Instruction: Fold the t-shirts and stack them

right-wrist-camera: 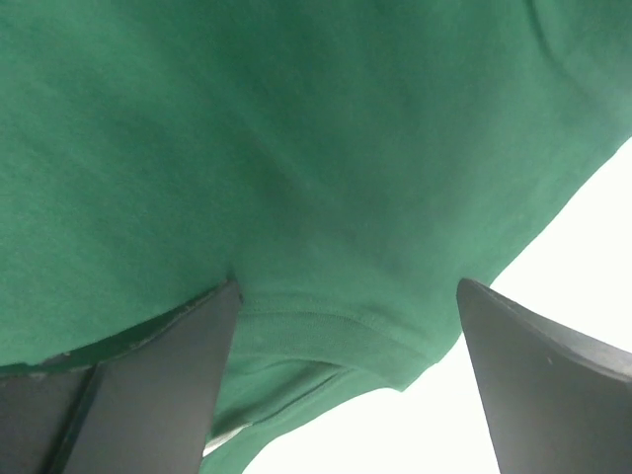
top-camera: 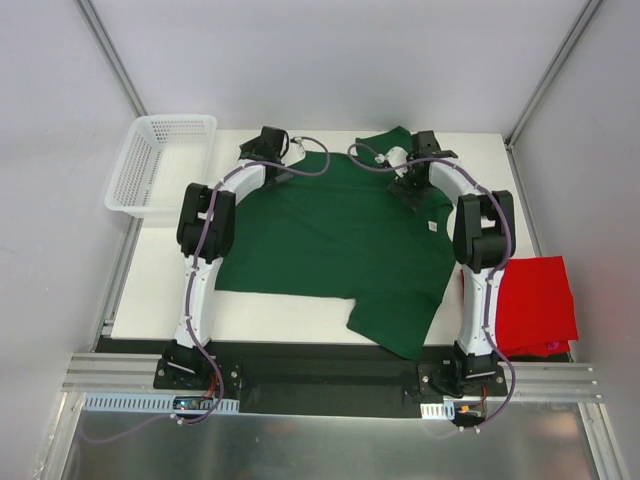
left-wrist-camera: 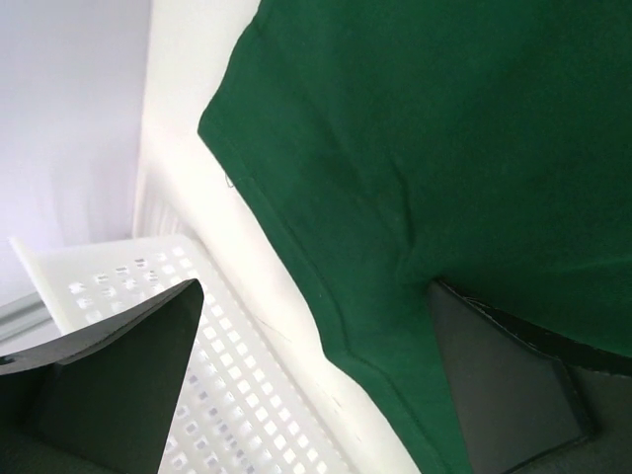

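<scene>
The dark green t-shirt (top-camera: 340, 240) lies spread over the middle of the white table (top-camera: 300, 318), one corner hanging toward the front edge. The bright red t-shirt (top-camera: 535, 305) lies folded at the table's right side, beside the right arm. My left gripper (top-camera: 272, 160) hovers open at the green shirt's far left edge. In the left wrist view its hem (left-wrist-camera: 326, 296) runs between my spread fingers (left-wrist-camera: 118, 375). My right gripper (top-camera: 412, 185) stands open over the shirt's far right part, a ribbed hem (right-wrist-camera: 336, 336) between its fingers (right-wrist-camera: 543, 375).
A white mesh basket (top-camera: 160, 165) stands at the far left corner, half off the table, close beside the left gripper; its wall (left-wrist-camera: 247, 395) fills the lower left wrist view. Metal frame posts and grey walls enclose the table.
</scene>
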Controlling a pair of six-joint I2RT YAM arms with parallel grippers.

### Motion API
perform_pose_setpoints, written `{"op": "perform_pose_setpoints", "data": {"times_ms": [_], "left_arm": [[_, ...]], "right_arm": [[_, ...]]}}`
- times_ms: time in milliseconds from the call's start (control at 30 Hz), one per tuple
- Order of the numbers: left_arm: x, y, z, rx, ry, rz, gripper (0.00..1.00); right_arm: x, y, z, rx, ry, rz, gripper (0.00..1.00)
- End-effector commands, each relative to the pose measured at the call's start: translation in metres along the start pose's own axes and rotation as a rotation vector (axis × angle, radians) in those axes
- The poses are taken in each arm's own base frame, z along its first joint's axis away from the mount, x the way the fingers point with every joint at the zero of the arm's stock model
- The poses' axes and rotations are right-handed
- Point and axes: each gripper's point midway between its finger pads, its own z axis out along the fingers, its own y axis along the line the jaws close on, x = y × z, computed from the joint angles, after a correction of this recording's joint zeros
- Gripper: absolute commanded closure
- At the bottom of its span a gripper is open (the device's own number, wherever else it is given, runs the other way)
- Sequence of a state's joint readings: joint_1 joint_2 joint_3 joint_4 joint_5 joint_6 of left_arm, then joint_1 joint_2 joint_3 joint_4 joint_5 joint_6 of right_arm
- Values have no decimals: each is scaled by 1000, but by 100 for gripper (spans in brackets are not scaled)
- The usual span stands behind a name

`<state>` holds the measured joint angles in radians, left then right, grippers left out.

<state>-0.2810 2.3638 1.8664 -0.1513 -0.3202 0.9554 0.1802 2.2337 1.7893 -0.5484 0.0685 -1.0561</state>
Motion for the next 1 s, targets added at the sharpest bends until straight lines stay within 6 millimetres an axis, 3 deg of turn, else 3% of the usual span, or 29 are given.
{"op": "perform_pose_setpoints", "data": {"times_ms": [0, 233, 500, 600, 733, 967], "left_arm": [[10, -16, 28, 13, 59, 48, 1], [11, -15, 27, -8, 66, 29, 2], [20, -17, 3, -12, 67, 0, 2], [17, -6, 2, -59, 60, 11, 2], [16, 11, 9, -151, 74, 24, 1], [4, 45, 15, -328, 63, 47, 1]], "right_arm": [[5, 4, 17, 91, 49, -90, 4], [-4, -24, 27, 240, 76, -99, 4], [-3, -39, 40, 287, 141, -147, 4], [-1, -35, 39, 273, 146, -151, 4], [-4, -27, 22, 243, 106, -116, 4], [1, 0, 4, 138, 103, -85, 4]]}}
